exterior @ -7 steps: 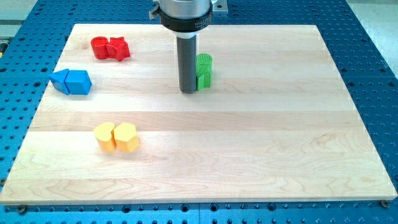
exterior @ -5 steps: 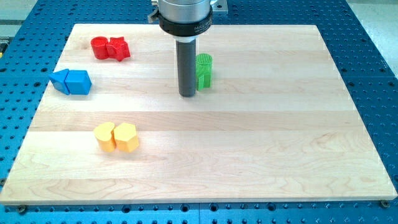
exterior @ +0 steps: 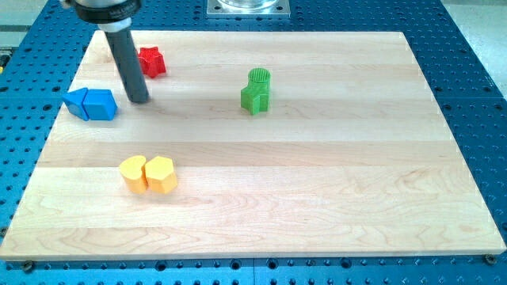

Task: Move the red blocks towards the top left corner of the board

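The wooden counter lies on a blue perforated base.

Farthest toward the view's left, a blue pair sits at the counter's edge: a blue wedge touching a blue block, whose exact shape I cannot make out. Below them, well apart, a yellow heart touches a yellow hexagon.

My tip rests on the counter just to the right of the blue block, with a small gap between them. The rod slants up toward the view's top left from there. The end effector is this bare rod, which neither opens nor closes and grips nothing.

The red star lies near the top left corner, above my tip and slightly to its right, apart from the tip. The rod passes just beside its left edge. I cannot tell whether the rod hides anything red behind it.

Further right, near the top middle, a green cylinder touches a second green block just below it. They stand well apart from my tip.
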You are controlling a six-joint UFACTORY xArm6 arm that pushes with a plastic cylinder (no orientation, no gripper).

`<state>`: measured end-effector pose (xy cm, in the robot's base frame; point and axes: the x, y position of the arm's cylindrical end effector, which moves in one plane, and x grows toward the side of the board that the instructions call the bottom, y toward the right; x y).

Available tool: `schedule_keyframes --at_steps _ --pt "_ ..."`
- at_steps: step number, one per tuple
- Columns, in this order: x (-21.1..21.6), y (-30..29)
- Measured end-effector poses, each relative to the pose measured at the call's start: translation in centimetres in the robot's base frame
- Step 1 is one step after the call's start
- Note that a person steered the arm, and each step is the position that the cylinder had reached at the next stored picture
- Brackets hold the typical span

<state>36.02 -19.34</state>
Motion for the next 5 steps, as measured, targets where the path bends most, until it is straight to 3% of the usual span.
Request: schedule_keyframes --at_steps 3,4,5 --pt "-9.7 -0.7" --pt "-4.1 -1.3" --pt "-5.2 6.0"
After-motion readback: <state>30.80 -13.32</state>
